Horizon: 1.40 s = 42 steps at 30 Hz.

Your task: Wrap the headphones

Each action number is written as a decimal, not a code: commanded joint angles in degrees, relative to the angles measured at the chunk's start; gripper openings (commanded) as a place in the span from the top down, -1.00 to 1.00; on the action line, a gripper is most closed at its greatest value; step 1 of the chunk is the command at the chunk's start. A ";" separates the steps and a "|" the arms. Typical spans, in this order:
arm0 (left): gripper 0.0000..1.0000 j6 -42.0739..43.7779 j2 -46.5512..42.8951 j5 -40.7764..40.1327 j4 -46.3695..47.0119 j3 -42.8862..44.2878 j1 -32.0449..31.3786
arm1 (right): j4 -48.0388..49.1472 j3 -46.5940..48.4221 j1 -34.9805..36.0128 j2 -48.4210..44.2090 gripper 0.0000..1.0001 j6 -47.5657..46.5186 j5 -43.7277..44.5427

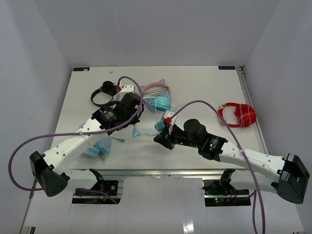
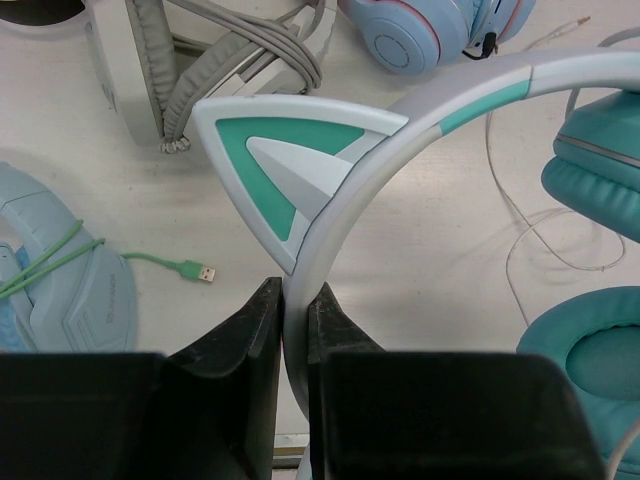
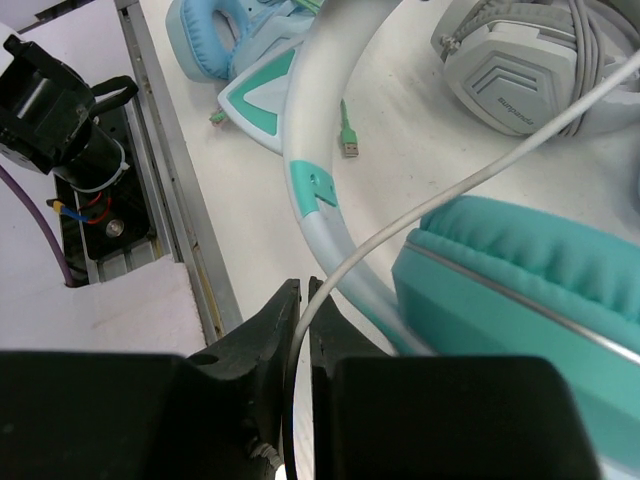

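left gripper (image 2: 296,300) is clamped on the white headband of the headphones (image 2: 470,108), just below a teal cat ear (image 2: 290,150). right gripper (image 3: 305,300) is pinched shut on the thin cable (image 3: 450,193), beside a teal cup (image 3: 520,290). the headphones are held up above mid-table. a light-blue pair (image 2: 70,300) with a green plug (image 2: 195,271) sits near left, a white headset (image 2: 140,60) lies close by, and a red pair (image 1: 237,114) is well right.

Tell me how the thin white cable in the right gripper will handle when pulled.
The cable looks floppy: it curves loosely from the right gripper, so it will probably sag and trail. Thin and smooth, it may slip from the grip. It seems light, hardly tugging the headphones.
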 commanded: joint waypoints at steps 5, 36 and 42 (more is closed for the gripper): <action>1.00 -6.28 -5.58 -3.87 4.75 1.81 1.13 | 6.30 -1.29 4.21 0.09 0.77 1.26 4.96; 1.00 -13.11 -18.76 -2.72 11.86 -2.15 3.40 | 13.89 -6.58 12.71 3.26 0.74 -0.68 18.71; 1.00 -12.76 -21.73 0.52 10.38 -1.63 3.47 | 23.14 -11.12 12.80 4.85 0.70 -2.95 18.72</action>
